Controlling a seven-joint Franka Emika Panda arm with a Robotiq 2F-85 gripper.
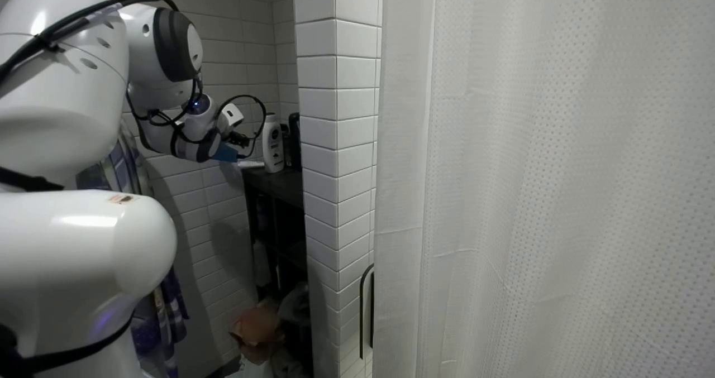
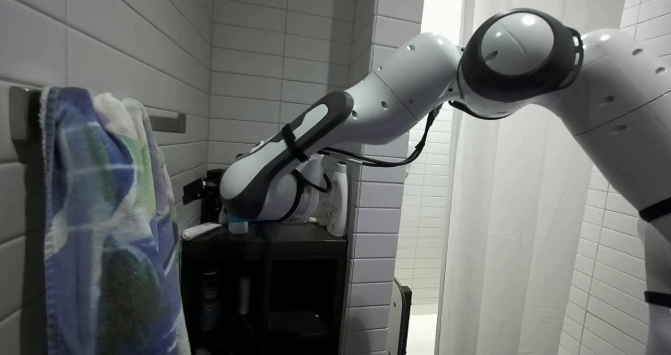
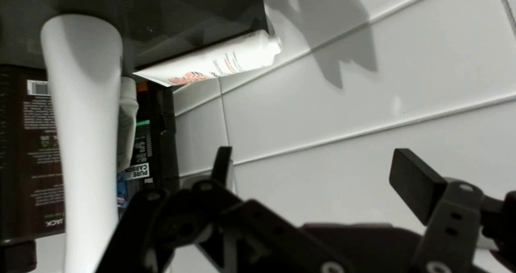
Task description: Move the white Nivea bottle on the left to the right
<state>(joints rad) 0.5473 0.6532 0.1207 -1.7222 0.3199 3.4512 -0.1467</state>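
A white bottle with a dark round mark stands upright on top of the black shelf. In an exterior view only its lower end shows below the arm. In the wrist view the bottle fills the left side, outside the jaws. My gripper is open, with only tiled wall seen between its fingers. In an exterior view the gripper is beside the bottle, apart from it as far as I can tell. A second white bottle stands at the shelf's right end.
A white tube lies beside the bottle at the shelf's edge. A dark labelled box or bottle and a black can stand behind it. A tiled pillar borders the shelf. A towel hangs on the wall.
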